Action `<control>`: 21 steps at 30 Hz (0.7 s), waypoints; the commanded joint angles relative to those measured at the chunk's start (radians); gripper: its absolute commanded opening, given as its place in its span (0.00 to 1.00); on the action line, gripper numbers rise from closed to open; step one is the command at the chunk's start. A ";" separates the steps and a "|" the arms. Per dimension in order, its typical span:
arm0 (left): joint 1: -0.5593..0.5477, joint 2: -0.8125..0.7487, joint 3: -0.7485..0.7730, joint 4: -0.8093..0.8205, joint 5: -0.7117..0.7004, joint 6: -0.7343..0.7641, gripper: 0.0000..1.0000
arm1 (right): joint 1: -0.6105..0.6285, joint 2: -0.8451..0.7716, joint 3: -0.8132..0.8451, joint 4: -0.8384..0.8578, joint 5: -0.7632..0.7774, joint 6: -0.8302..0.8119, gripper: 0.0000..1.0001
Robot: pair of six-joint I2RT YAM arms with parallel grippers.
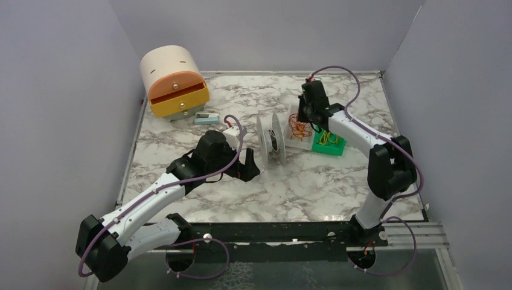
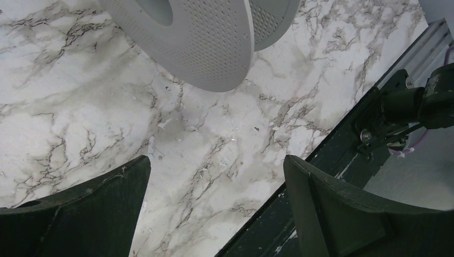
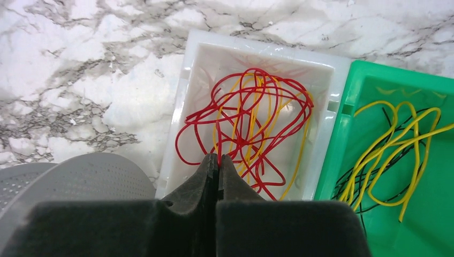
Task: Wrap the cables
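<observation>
The cables [image 3: 251, 115] are thin red strands tangled with yellow wires in a white tray [image 3: 184, 96], also seen in the top view [image 1: 296, 128]. My right gripper [image 3: 218, 158] is shut, pinching a red strand between its tips above the tray; in the top view it [image 1: 309, 124] hangs over the tray. The pale grey spool [image 1: 271, 138] stands on edge mid-table; its perforated flange shows in the left wrist view [image 2: 209, 37] and the right wrist view [image 3: 80, 176]. My left gripper [image 2: 217, 168] is open and empty, just left of the spool [image 1: 250, 166].
A green tray [image 3: 396, 144] with yellow and black wires sits right of the white tray. A cream and orange drawer box [image 1: 174, 81] stands at the back left, a small teal item [image 1: 206, 118] beside it. A black rail [image 1: 272, 231] runs along the near edge.
</observation>
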 commanded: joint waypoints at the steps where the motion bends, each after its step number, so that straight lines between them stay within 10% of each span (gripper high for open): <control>1: -0.004 -0.015 -0.005 0.007 -0.010 -0.001 0.97 | -0.004 -0.083 0.052 0.024 0.021 -0.022 0.01; 21: -0.004 -0.027 -0.006 0.007 -0.007 -0.002 0.97 | -0.004 -0.313 0.162 0.047 0.037 -0.010 0.01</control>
